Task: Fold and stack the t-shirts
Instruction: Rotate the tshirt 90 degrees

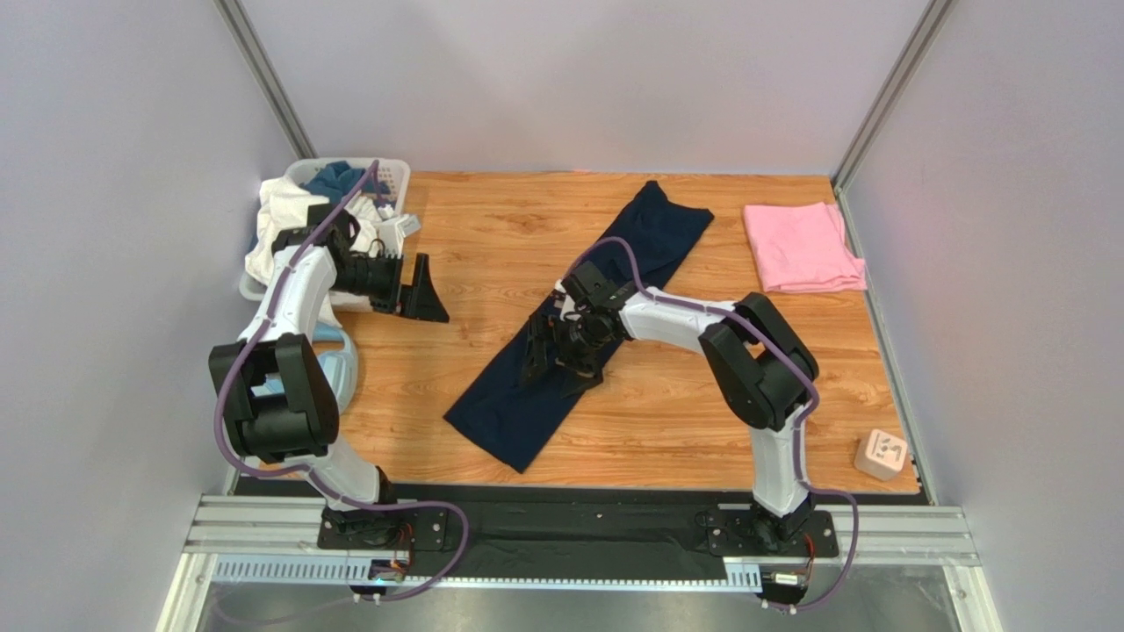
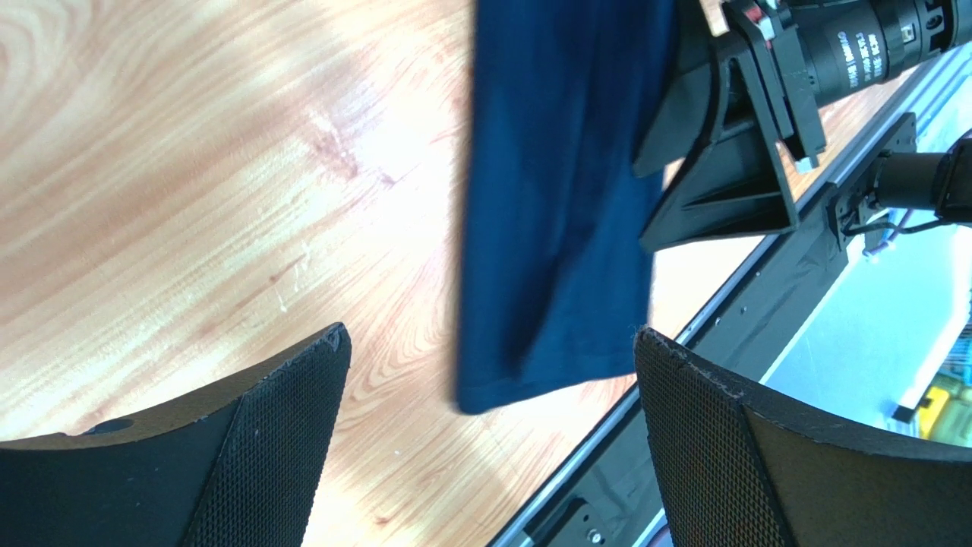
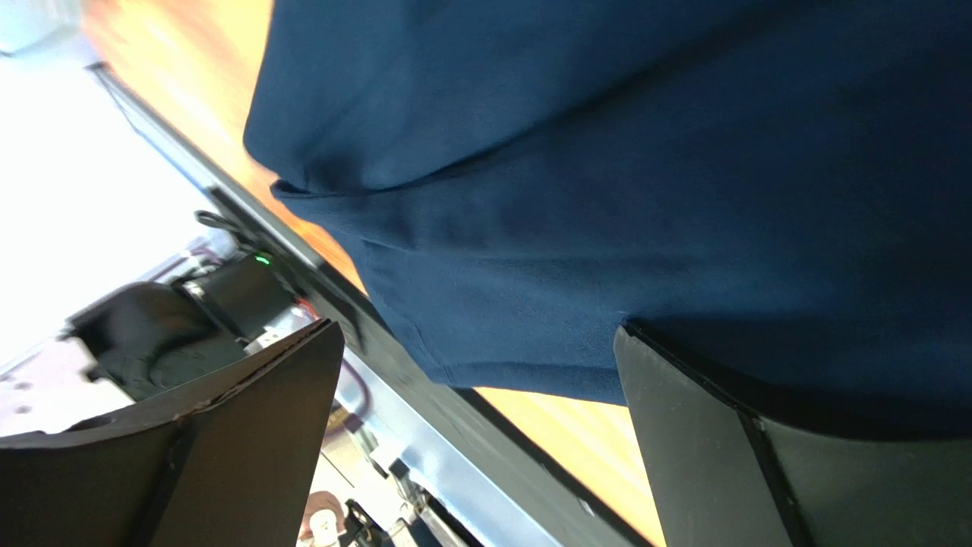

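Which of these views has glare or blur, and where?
Left wrist view: bright glare washes out the table beside the navy t-shirt, whose edges look soft. Right wrist view: the area beyond the table edge is blown out white. Top view: evenly lit and sharp.

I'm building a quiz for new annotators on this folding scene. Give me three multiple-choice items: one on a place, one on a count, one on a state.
1. Where on the table does the pink t-shirt lie? A far right corner; B near left corner; C centre.
2. How many t-shirts lie on the bare wood? A one; B two; C four.
3. The right gripper is: A open over the navy t-shirt; B shut on the pink t-shirt; C shut on nothing.
Answers: 1 A, it sits folded by the far right edge. 2 B, only the pink and navy ones lie there. 3 A, its fingers stand wide apart above navy cloth.
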`<state>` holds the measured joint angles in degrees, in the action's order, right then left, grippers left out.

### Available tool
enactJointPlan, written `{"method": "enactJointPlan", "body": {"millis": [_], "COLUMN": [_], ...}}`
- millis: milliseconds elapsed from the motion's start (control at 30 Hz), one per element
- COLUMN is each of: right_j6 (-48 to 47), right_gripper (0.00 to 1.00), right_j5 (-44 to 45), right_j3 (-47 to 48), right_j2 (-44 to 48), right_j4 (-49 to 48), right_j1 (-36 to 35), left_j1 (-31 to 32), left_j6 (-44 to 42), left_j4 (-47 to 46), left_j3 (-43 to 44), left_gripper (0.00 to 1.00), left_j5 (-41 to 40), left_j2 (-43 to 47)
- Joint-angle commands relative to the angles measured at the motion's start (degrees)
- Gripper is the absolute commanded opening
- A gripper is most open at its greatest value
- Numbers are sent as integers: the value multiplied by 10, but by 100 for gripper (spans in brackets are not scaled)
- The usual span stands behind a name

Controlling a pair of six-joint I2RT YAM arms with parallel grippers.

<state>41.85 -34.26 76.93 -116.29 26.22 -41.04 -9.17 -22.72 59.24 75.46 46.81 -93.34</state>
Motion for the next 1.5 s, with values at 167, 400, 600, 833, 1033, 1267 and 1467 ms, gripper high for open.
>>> {"method": "enactJointPlan", "body": {"millis": [167, 400, 600, 833, 1033, 1267, 1467], "right_j6": [-55, -69, -87, -107, -56, -12, -1], "right_gripper": [100, 100, 100, 100, 100, 100, 100], "right_j5": [99, 116, 156, 138, 102, 52, 28], "right_j3": [-101, -140, -67, 180, 487, 563, 486], "right_j2": [106, 175, 252, 107, -168, -259, -258], "right_j4": [130, 198, 292, 278, 279, 170, 114], "right_j1": [38, 55, 99, 244, 336, 375, 383], "left_j1": [-6, -6, -5, 76, 152, 164, 164], "left_j6": [-43, -58, -58, -44, -29, -56, -69], "left_j4": [42, 69, 94, 75, 58, 90, 96], "left_j3": [28, 51, 79, 58, 35, 42, 28], "left_gripper": [100, 100, 100, 100, 100, 100, 100], "left_j5": [41, 52, 91, 61, 32, 20, 10], "left_j2": [40, 45, 37, 62, 75, 59, 76]}}
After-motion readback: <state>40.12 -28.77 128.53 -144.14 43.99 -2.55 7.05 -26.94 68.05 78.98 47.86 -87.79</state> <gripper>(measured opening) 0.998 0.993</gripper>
